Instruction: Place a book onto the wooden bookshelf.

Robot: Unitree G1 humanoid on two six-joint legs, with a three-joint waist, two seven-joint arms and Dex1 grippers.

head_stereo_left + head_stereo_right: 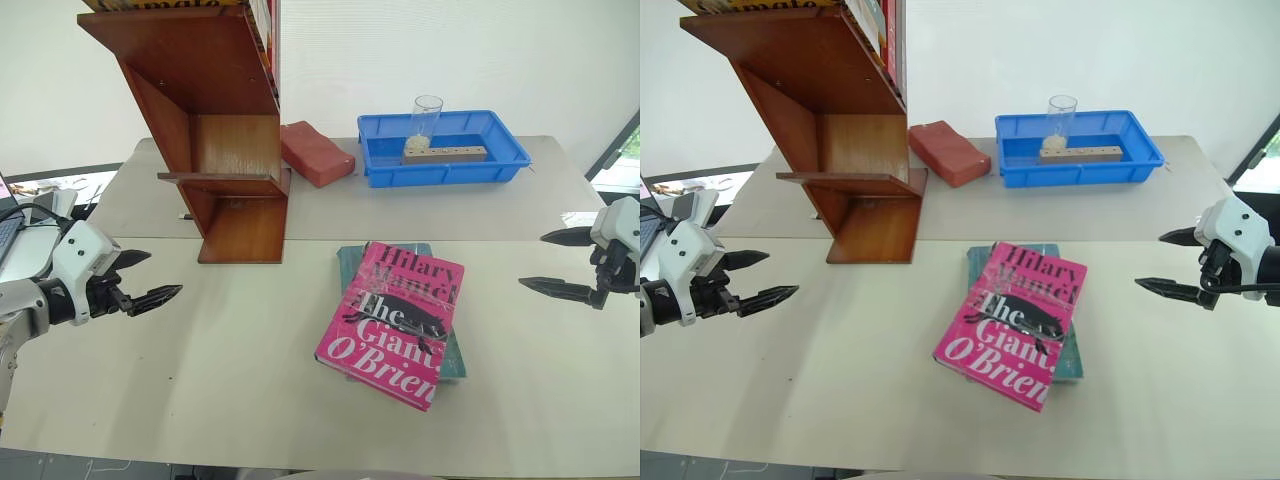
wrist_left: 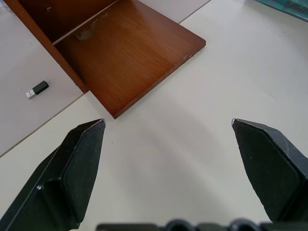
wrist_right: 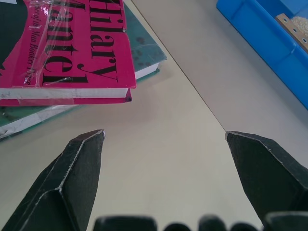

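Here we see the book [image 1: 397, 320] lying flat, cover up, near the front of the tabletop [image 1: 230, 370], and we take it as our landmark. It rests askew on top of a teal book [image 1: 455, 360], whose edges show past it at the far end and on the right. Well to the left of the book, our left pincer [image 1: 150, 277] hangs above the tabletop with its two black fingers spread wide and nothing between them. Well to the right of the book, our right pincer [image 1: 558, 263] hangs likewise, fingers splayed and empty, tips pointing in toward the book. In the right wrist view the book's [image 3: 72, 53] near corner lies just beyond the fingertips [image 3: 91, 144], apart from them.

Farther back and to the left of the book stands the bookshelf [image 1: 225, 150], its slanted side panels rising from a base on the tabletop; a few upright books [image 1: 262, 20] show on its top tier. The left wrist view shows a small USB stick [image 2: 36, 89] lying beside the shelf's base. Beyond the book, just right of the shelf, lies a red block [image 1: 316, 152]. Farthest back, right of that block, sits a blue tray [image 1: 510, 160] holding a wooden block [image 1: 445, 153] and a clear glass [image 1: 426, 117].
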